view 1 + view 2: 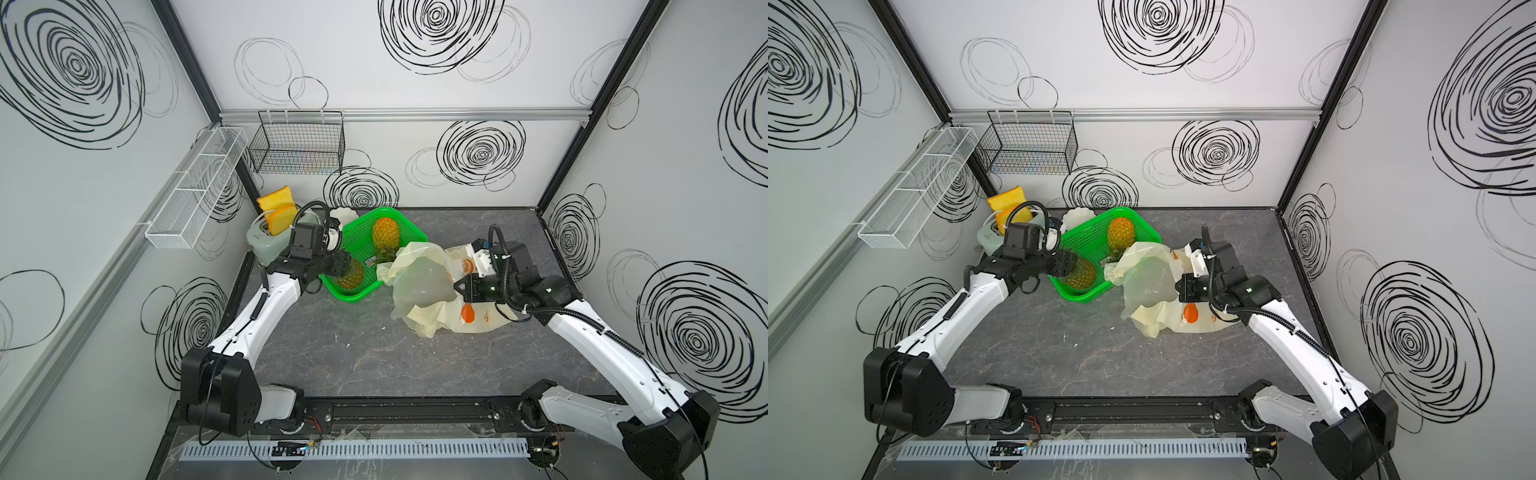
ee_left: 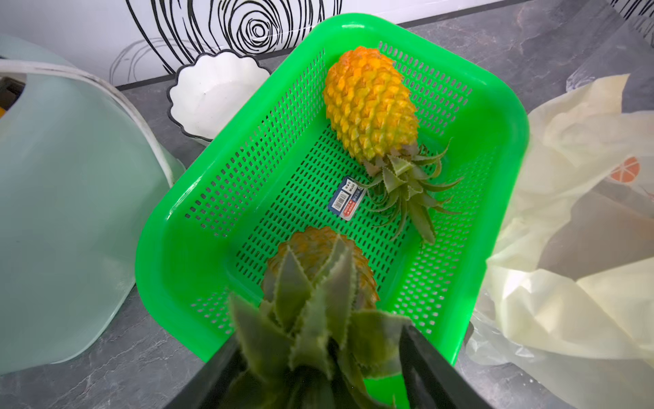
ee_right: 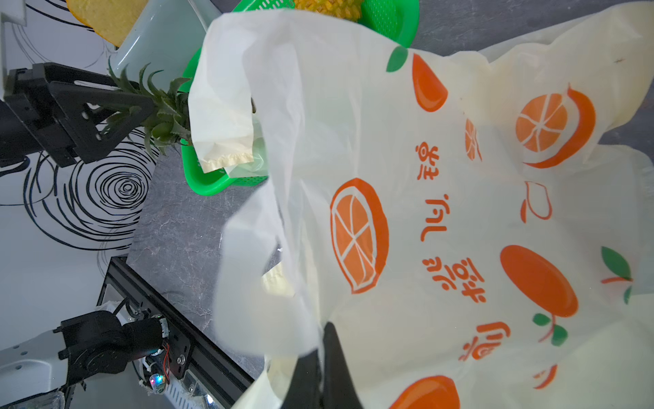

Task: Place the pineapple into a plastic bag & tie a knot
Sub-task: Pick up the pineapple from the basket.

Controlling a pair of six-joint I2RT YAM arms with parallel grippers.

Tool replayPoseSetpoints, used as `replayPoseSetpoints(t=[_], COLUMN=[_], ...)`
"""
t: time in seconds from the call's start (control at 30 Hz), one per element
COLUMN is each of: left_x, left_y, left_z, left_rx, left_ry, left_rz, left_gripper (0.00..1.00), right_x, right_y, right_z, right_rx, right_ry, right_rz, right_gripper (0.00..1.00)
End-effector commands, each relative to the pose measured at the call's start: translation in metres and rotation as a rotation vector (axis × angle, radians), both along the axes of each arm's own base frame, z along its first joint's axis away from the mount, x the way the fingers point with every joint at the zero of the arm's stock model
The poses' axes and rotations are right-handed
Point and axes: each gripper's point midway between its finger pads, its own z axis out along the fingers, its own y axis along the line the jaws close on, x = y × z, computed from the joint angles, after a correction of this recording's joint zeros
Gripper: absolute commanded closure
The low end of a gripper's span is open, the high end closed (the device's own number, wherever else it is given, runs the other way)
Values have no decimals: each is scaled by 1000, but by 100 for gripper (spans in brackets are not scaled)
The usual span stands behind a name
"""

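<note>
**Progress.** Early stage. Both pineapples lay in the green basket point(image 2: 159, 230), neither one in the plastic bag point(image 1: 419, 282). No knot was present, and the bag's handle strip point(image 3: 223, 134) hung loose and untied.

The left gripper point(image 2: 318, 340) sat at the leafy crown of the near pineapple point(image 2: 318, 255). Its jaws stood apart on either side of the leaves, and I saw no clear squeeze on them.

The right gripper point(image 3: 323, 354) had its jaws together, pinching the bag's film at the mouth edge. That held the opening lifted and facing the basket. The bag lay on the table point(image 1: 374, 365) just beside the basket (one flap draped against its rim), between the basket and the right arm.

**Judged remaining:**
- take hold of the crown and lift the fruit
- carry it into the open mouth
- gather the handles
- tie them

**Count:**
- Pineapples: 2. The near one is noted above. The far pineapple point(image 2: 368, 106) lay on its side with its crown towards the bag.
- Green basket: 1
- Plastic bag: 1
- White scalloped bowl point(image 2: 216, 92): 1, behind the basket
- Toaster point(image 1: 266, 241): 1, holding 2 bread slices point(image 1: 274, 199)
- Wall racks: 2, a white mesh tray point(image 1: 195, 187) and a black wire basket point(image 1: 297, 145)
- Label in the basket floor: 1, print too small to read
</note>
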Motion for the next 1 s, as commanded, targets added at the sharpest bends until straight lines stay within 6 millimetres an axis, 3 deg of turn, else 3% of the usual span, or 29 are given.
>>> replayPoseSetpoints(t=[0.0,0.13,0.23,0.33,0.53,0.8,0.97], left_x=[10,8,5,9,33,61,76], left_y=[1,11,15,18,14,2,-3], left_z=[16,15,3,-9,-9,-11,-17], left_rx=[-18,-66,-59,-51,-63,-103,-99], left_ry=[-65,-75,-58,-40,-96,-145,-134], left_rz=[8,58,69,78,68,39,25], left_gripper=[22,4,1,1,4,24,15], right_x=[0,-1,-1,0,-1,-4,-4], right_y=[-1,-1,0,0,0,-2,-1], right_z=[7,6,5,5,4,0,-1], right_rx=[17,15,18,19,17,11,9], right_ry=[-16,-11,-9,-8,-5,6,12], right_rz=[-9,-6,-5,-2,-1,-3,0], right_gripper=[100,100,100,100,100,100,100])
